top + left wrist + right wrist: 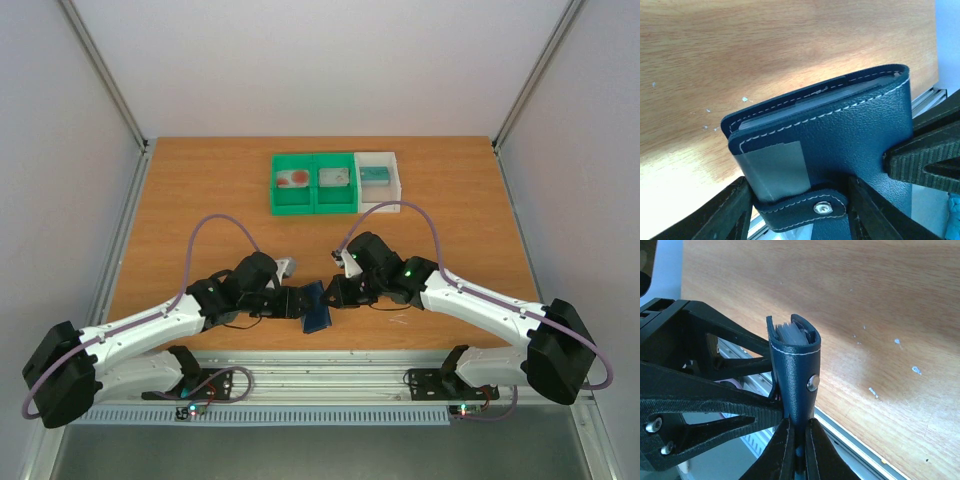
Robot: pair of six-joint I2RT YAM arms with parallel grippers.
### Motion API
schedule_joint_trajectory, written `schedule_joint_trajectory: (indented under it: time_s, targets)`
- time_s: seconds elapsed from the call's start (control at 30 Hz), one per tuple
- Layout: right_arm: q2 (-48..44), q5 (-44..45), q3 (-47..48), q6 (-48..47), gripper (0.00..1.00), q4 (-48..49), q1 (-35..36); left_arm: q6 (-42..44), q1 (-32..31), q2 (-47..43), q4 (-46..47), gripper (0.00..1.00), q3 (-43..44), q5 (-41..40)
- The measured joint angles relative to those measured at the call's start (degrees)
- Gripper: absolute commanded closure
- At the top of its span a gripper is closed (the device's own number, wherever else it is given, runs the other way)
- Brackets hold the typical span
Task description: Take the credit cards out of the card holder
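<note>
While both arms meet over the middle of the worktop's [200, 200] near edge, the card holder [315, 307] hangs between them, lifted off the wood and tilted. The right gripper [335, 293] is clenched on one thin edge of it, its two fingers pinched close together around the folded panels. The left gripper [290, 300] is open around the other end, its fingers [867, 210] standing half apart on either side of the strap with the metal snap [825, 206]. Pale sheet edges show between the panels, though I cannot tell whether they are cards. Toward the middle of the far edge, a green bin [313, 206] holds a pale card with a red blotch [293, 179] in its left compartment and a greyish card [333, 178] in its right. A teal card [375, 174] lies in the white bin [378, 198] touching its right side.
</note>
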Motion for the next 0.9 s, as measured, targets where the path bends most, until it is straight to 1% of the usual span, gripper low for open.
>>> schedule_joint_trajectory:
  time_s: [0.33, 0.67, 0.8, 0.9]
  targets:
    - [0.00, 0.85, 0.52, -0.24, 0.99, -0.61, 0.11, 0.70, -0.28, 0.09, -1.79, 0.55, 0.79, -2.19]
    - [0.00, 1.57, 0.52, -0.22, 0.99, -0.61, 0.11, 1.53, -0.33, 0.13, -2.80, 0.56, 0.87, -2.80]
    - [0.00, 1.55, 0.52, -0.24, 0.99, -0.50, 0.13, 1.51, -0.33, 0.13, -2.71, 0.59, 0.90, -2.58]
    - [0.00, 1.53, 0.52, -0.22, 0.99, -0.31, 0.13, 1.27, -0.33, 0.26, -2.34, 0.63, 0.90, -1.60]
